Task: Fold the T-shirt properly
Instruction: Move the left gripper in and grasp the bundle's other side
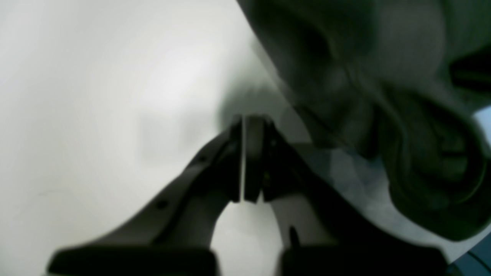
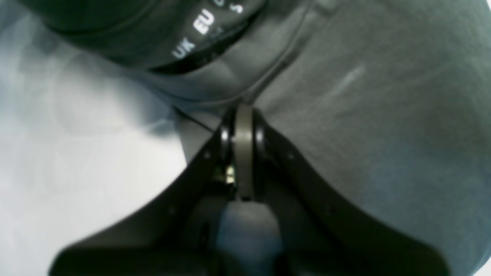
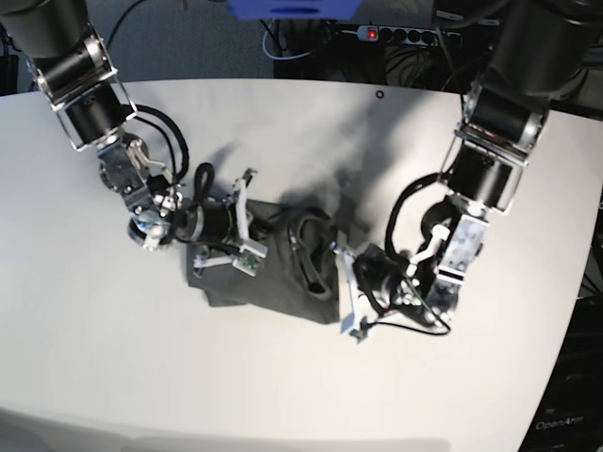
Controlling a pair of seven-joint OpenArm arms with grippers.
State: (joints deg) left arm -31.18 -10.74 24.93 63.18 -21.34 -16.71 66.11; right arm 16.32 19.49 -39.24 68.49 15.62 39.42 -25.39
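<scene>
T-shirt [image 3: 273, 273] lies bunched near the middle of the white bench [image 3: 301, 141] in the base view — a dark grey, rumpled heap between the two arms, with the neck opening showing as a dark oval toward its right side.

Left gripper [image 1: 245, 122]: in the left wrist view the two jaws stand together, only a thin bright line between them, nothing seen caught there. The tip sits over bare bench. The T-shirt [image 1: 383, 115] fills the upper right of that frame as blurred dark folds; its edge passes just right of the gripper tip, and I cannot tell whether it touches. In the base view this gripper [image 3: 347, 282] is at the heap's right edge, centre-right of the frame.

Right gripper [image 2: 243, 111]: jaws pressed together in the right wrist view, tip right at a fold of the T-shirt [image 2: 364, 115], which spreads across the whole right half and top of the frame. Whether a pinch of fabric sits between the jaws cannot be told — the tip hides it. White printed label letters [image 2: 203, 23] show at the upper middle, inside the collar, just above the gripper tip. In the base view this gripper [image 3: 252, 221] rests at the heap's upper left.
</scene>
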